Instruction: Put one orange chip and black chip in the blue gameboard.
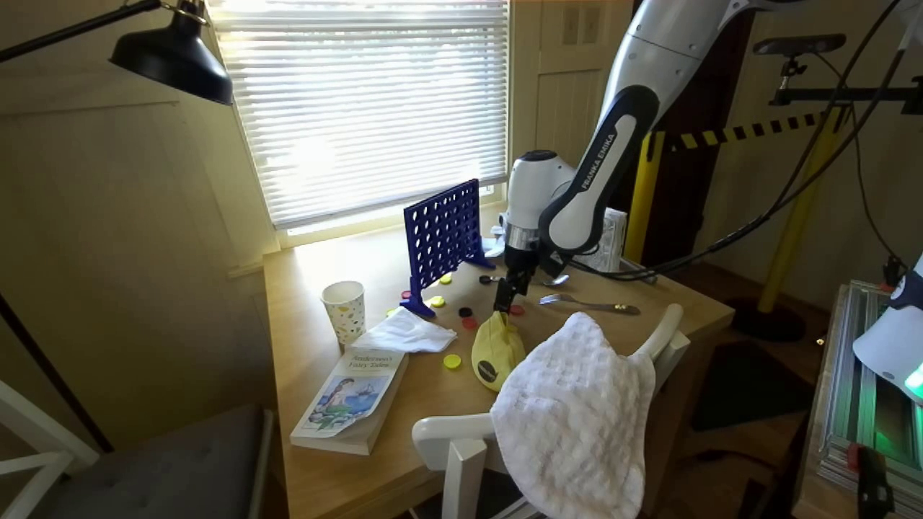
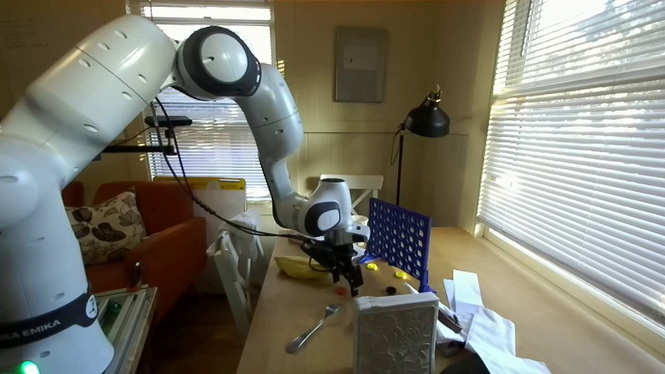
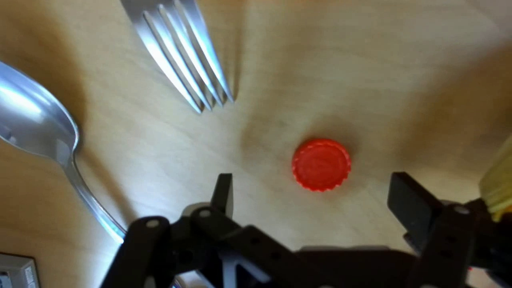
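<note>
The blue gameboard (image 1: 443,234) stands upright on the table; it also shows in an exterior view (image 2: 399,239). A red-orange chip (image 3: 321,165) lies flat on the table in the wrist view; it also shows in both exterior views (image 1: 516,310) (image 2: 341,290). My gripper (image 3: 312,190) is open and empty, pointing down, with its fingers left and right of this chip and apart from it. The gripper also shows in both exterior views (image 1: 502,304) (image 2: 347,288). A black chip (image 1: 466,312) lies near another red-orange chip (image 1: 469,324). A second black chip (image 1: 485,279) lies farther back.
A yellow banana-shaped pouch (image 1: 497,353) is close beside the gripper. A fork (image 3: 180,52) and a spoon (image 3: 36,116) lie on the other side. Several yellow chips (image 1: 452,361), a napkin (image 1: 407,331), a cup (image 1: 344,311), a book (image 1: 351,400) and a white box (image 2: 396,335) are around.
</note>
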### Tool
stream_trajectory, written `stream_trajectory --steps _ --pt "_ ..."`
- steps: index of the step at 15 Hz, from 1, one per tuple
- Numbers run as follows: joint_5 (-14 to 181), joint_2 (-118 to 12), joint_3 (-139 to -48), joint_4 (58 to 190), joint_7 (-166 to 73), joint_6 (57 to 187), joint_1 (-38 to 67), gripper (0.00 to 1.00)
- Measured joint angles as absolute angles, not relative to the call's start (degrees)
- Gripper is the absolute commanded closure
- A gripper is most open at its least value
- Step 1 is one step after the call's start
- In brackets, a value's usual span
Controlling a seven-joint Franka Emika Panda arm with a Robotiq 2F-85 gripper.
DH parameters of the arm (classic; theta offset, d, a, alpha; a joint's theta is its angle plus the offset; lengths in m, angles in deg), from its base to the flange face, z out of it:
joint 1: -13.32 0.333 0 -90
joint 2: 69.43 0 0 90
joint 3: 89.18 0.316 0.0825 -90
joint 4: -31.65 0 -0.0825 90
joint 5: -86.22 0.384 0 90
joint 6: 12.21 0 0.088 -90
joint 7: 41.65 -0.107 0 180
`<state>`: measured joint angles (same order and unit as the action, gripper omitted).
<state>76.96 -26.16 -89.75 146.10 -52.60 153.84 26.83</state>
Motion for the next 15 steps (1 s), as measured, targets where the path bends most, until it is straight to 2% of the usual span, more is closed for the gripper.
stream_trajectory --steps 15 --pt "78.3 -25.9 -87.8 143.8 -50.8 146.5 24.4 0.0"
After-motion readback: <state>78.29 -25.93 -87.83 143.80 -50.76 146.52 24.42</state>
